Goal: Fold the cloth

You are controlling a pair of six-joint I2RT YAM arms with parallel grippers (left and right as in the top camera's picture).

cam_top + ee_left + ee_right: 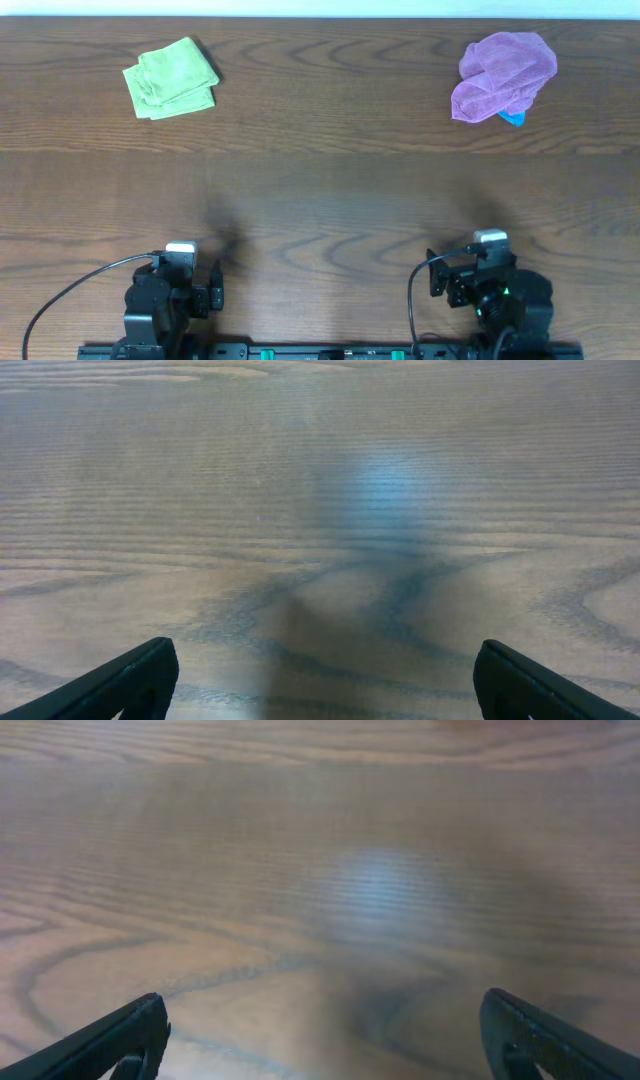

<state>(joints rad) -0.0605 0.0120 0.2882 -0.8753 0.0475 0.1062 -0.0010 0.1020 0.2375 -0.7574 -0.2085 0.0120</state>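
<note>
Wood grain runs across the whole table (320,190), and both arms sit at its near edge, well apart from any fabric. We take the purple cloth (503,72), crumpled at the far right, as the one to fold, since the green cloth (171,77) at the far left looks folded already. That is only our judgement, and choosing the wrong one is the first risk. Our left gripper (320,685) and right gripper (320,1040) both have their fingers spread wide, holding nothing, with bare table beneath them. The reach is long, so a pinch at full stretch may catch several layers of the heap, or drag it rather than lift it. Smallest of all, a blue object (512,118) peeks from under the purple cloth's near edge. We cannot tell what it is, and pulling the cloth could carry it along.
</note>
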